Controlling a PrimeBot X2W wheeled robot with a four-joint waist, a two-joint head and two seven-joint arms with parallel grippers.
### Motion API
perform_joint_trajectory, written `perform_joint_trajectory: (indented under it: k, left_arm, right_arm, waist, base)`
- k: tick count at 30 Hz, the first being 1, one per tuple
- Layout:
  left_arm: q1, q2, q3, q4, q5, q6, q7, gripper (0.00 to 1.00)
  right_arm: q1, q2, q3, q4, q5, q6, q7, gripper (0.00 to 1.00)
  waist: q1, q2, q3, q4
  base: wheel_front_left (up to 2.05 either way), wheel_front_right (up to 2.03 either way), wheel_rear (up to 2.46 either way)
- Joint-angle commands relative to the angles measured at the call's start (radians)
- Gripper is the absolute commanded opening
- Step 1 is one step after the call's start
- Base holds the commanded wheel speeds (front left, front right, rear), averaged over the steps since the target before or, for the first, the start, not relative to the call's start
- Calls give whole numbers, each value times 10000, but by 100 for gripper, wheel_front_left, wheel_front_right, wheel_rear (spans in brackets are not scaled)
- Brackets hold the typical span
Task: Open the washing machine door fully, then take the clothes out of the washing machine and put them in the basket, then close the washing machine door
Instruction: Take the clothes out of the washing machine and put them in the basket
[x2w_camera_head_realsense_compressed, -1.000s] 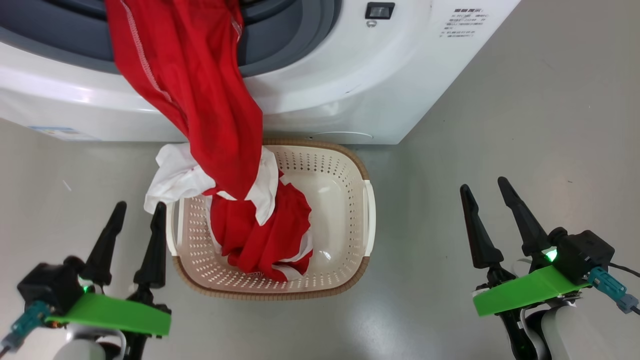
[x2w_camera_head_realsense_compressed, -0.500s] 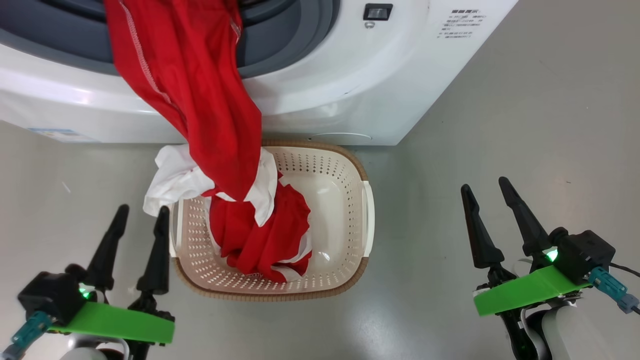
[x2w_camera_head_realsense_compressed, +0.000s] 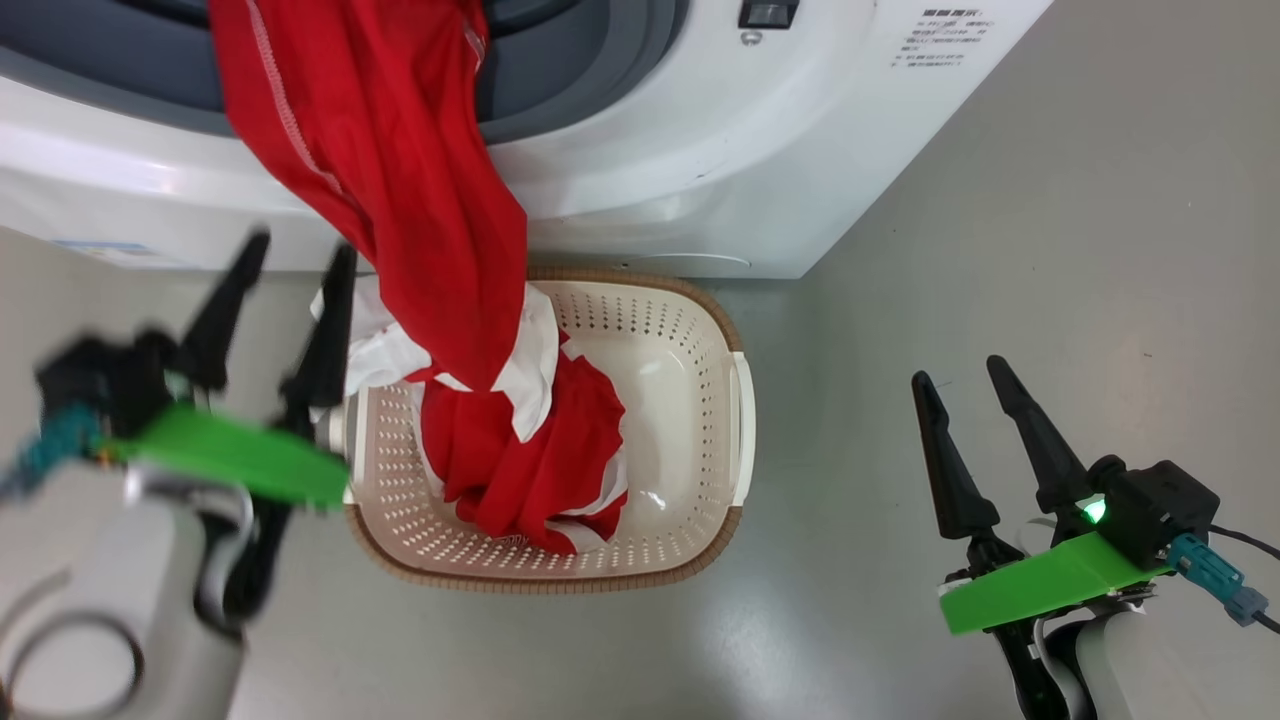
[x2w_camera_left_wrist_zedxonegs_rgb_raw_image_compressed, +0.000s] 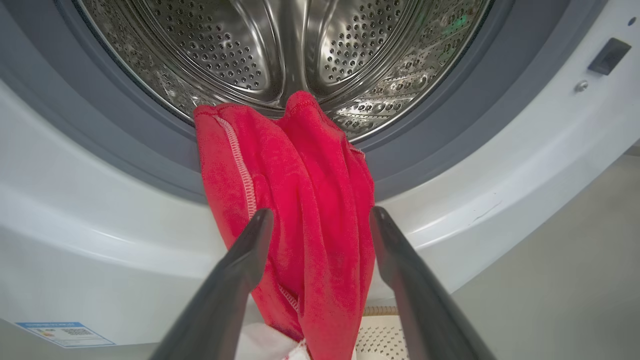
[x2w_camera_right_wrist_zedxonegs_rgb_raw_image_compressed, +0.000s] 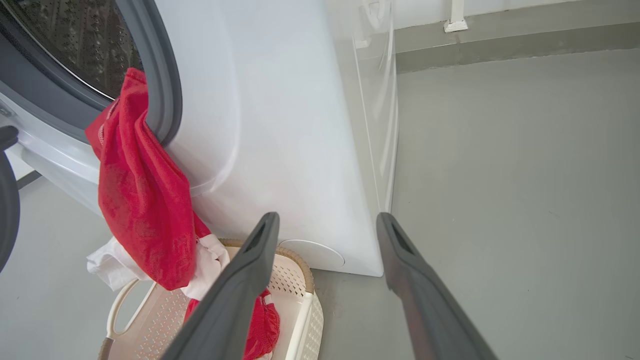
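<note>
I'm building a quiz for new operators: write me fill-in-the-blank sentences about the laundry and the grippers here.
The clothes hanging from the washing machine are mostly ____.
Their lower end lies inside the basket, whose woven-look rim is ____.
The left gripper, beside the hanging fabric, is ____.
The right gripper holds ____.
Missing words: red; brown; open; nothing.
</note>
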Motion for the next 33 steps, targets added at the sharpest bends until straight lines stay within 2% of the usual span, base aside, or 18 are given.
perform_joint_trajectory:
  k: [1, 9, 14, 23, 28, 29, 30, 32, 33]
  left_arm:
    - [-280, 408, 289, -91, -49, -54, 57, 100]
    - [-2898, 400, -590, 1601, 5, -54, 548, 100]
    - [-4268, 185, -1192, 2912, -201, -54, 884, 100]
    - [-5936, 39, -2295, 5365, -566, -54, 1071, 100]
    - [-6504, 48, -2912, 6171, -941, -54, 879, 100]
    - [-6581, 52, -3041, 6286, -1013, -54, 826, 69]
    - [-6646, 51, -3167, 6359, -1099, -54, 738, 42]
    - [-6744, 76, -3411, 6507, -1268, -54, 589, 0]
    - [-6786, 89, -3519, 6567, -1351, -54, 492, 0]
  right_arm:
    - [-5, 1, 270, -187, -90, 63, -63, 100]
    - [-213, 1, 360, -175, -49, 63, -63, 100]
    - [-338, 1, 403, -183, -20, 63, -63, 100]
    - [-564, 1, 560, -188, 85, 63, -63, 100]
    - [-656, 1, 616, -209, 141, 63, -63, 100]
    - [-666, 1, 622, -209, 145, 63, -63, 100]
    - [-673, 1, 619, -209, 150, 63, -63, 100]
    - [-674, 1, 603, -213, 161, 63, -63, 100]
    - [-671, 1, 589, -217, 164, 63, -63, 100]
  waist:
    - [0, 0, 33, -9]
    - [0, 0, 272, -99]
    - [0, 0, 432, -140]
    - [0, 0, 693, -410]
    - [0, 0, 796, -562]
    - [0, 0, 813, -578]
    - [0, 0, 823, -587]
    - [0, 0, 829, -595]
    - [0, 0, 830, -591]
  base:
    - [0, 0, 0]
    - [0, 0, 0]
    - [0, 0, 0]
    - [0, 0, 0]
    - [0, 0, 0]
    - [0, 0, 0]
    - [0, 0, 0]
    - [0, 0, 0]
    - [0, 0, 0]
